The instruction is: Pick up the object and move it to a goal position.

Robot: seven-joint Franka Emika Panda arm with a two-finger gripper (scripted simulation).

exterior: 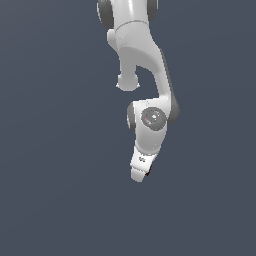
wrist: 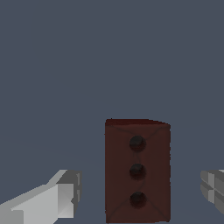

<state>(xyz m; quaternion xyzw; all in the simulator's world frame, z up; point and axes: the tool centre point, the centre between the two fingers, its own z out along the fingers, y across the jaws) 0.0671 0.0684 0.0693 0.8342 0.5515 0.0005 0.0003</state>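
Fingers [wrist: 65, 192] of our white gripper [wrist: 139, 194] stand apart, and the small dark red-brown brick [wrist: 137, 170] with three dark holes stands between them, touching neither finger.

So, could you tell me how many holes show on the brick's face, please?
3. They run in a line down the middle of the brick's face in the wrist view: one near the far end, one central, one nearest the camera. The other faces are mostly hidden.

Glossy white arm [exterior: 142, 60], dark grey joints
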